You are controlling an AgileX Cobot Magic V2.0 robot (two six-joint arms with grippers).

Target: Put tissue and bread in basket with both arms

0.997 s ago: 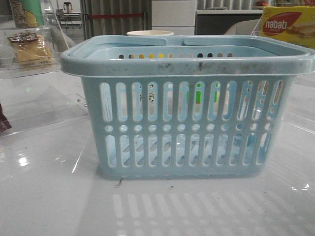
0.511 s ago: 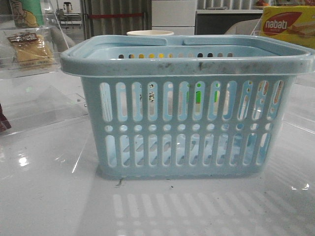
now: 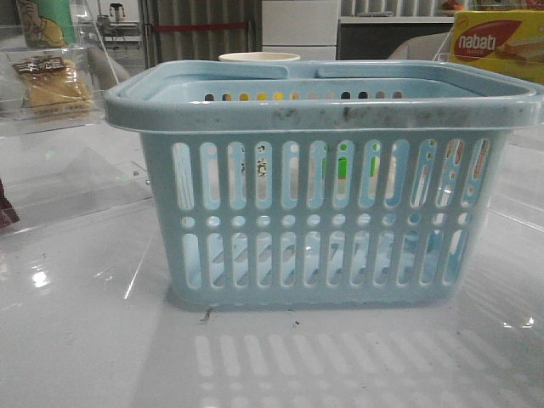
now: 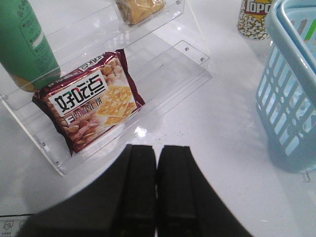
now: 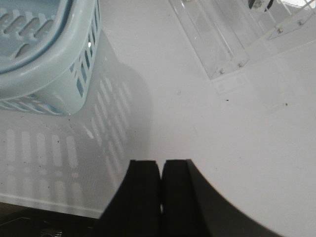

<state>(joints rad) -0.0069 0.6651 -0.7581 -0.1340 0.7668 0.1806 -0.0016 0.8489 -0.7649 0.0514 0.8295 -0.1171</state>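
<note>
Left gripper (image 4: 156, 190): fingers pressed together, nothing between them; hangs over bare table near a clear stepped shelf (image 4: 163, 69).
Green bottle (image 4: 22, 42): stands on the shelf's middle step, at the end away from the basket.
Red cracker packet (image 4: 91, 101): lies flat on the lowest step; not a task item.
Bread (image 3: 51, 81): yellow-brown, clear-wrapped, dark label at one end; rests on the upper step, far left in the front view; only its edge shows in the left wrist view.
Basket (image 3: 323, 106): light blue, slotted walls, centre of the table; no task item seen inside it.
Paper cup (image 3: 259, 58): behind the basket's far rim.
Nabati box (image 3: 497, 42): yellow, far right rear; not the bread.
Right gripper (image 5: 160, 190): closed, empty; over bare table between the basket and a second clear shelf (image 5: 222, 44).
Tissue: a dark scrap at the far edge of the right wrist view may be it; cannot tell.
Risk 1: the cracker packet lies nearer the left fingers than the bread; a low reach could take it instead.
Risk 2: both sets of fingers must part before any grasp, else they push the packets back.
Risk 3: the shelf's clear edges are hard to see; a finger may strike a step.
</note>
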